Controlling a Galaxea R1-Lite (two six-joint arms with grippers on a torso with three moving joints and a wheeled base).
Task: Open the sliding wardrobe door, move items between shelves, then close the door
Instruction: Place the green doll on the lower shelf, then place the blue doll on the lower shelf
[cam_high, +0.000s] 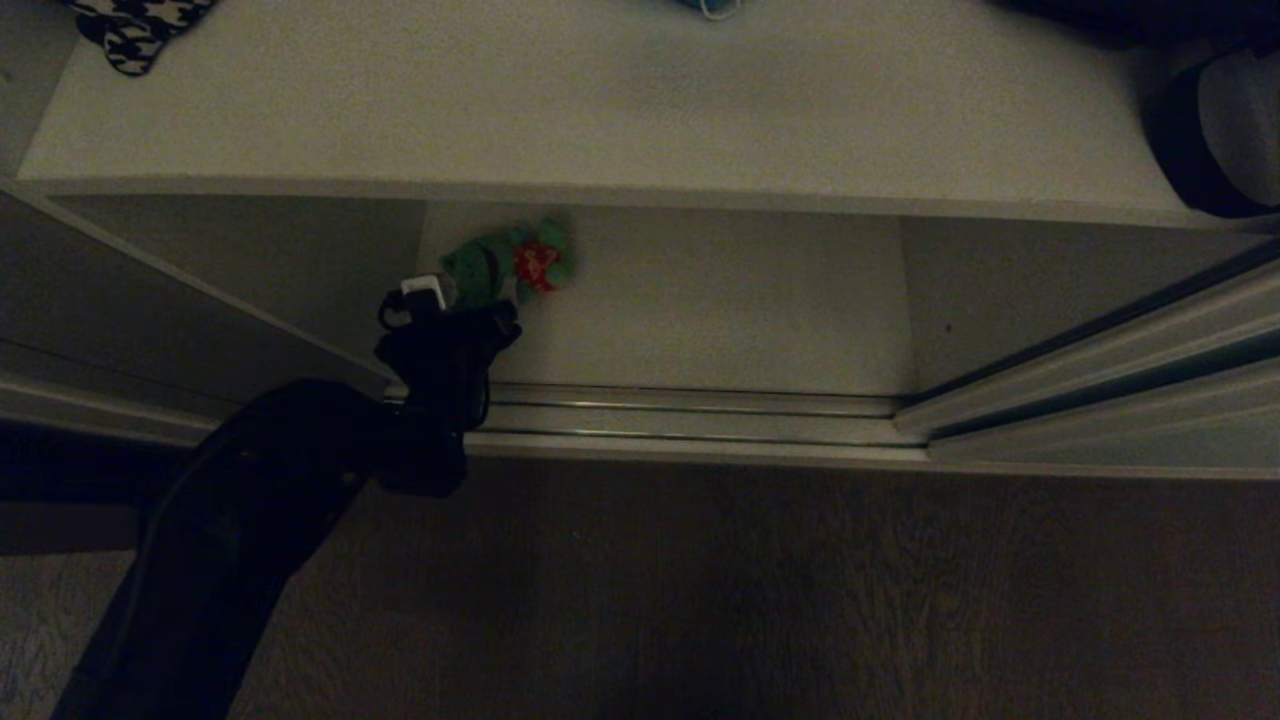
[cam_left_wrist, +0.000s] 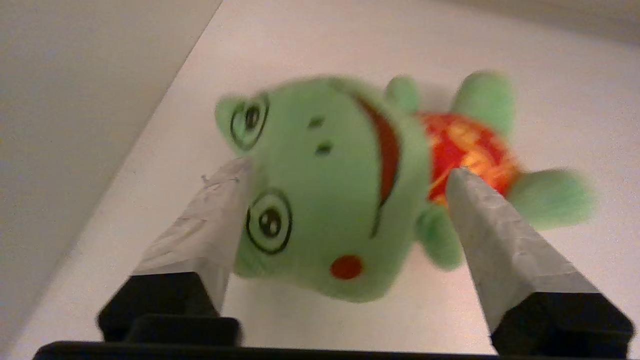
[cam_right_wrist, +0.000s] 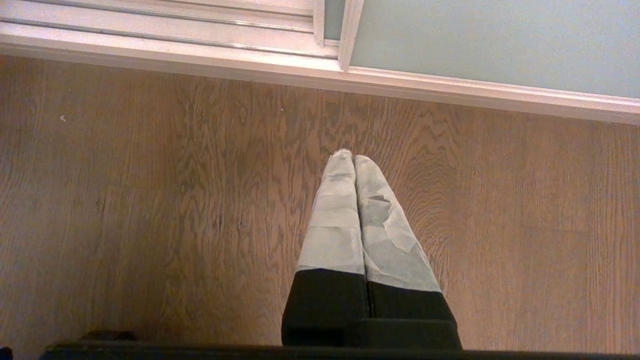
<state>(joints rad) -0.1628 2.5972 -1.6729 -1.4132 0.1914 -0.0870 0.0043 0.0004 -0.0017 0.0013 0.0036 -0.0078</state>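
Observation:
The green plush toy (cam_high: 515, 262) with a red patch lies on the white lower shelf (cam_high: 720, 310), near the shelf's left side wall. My left gripper (cam_high: 478, 295) reaches in over the floor track and stands open around the toy's head (cam_left_wrist: 325, 200). One finger (cam_left_wrist: 220, 200) is against the head and the other finger (cam_left_wrist: 480, 215) is clear of it beside the red belly. A sliver of the teal toy (cam_high: 712, 8) shows on the upper shelf (cam_high: 600, 100). My right gripper (cam_right_wrist: 352, 156) hangs shut and empty over the wood floor. The sliding wardrobe door (cam_right_wrist: 475, 40) is pushed aside to the right (cam_high: 1100, 350).
A houndstooth bag (cam_high: 140, 25) sits at the upper shelf's left end and a black bag (cam_high: 1210, 130) at its right end. The ribbed metal track (cam_high: 690, 410) runs along the wardrobe's front edge. Dark wood floor (cam_high: 750, 590) lies in front.

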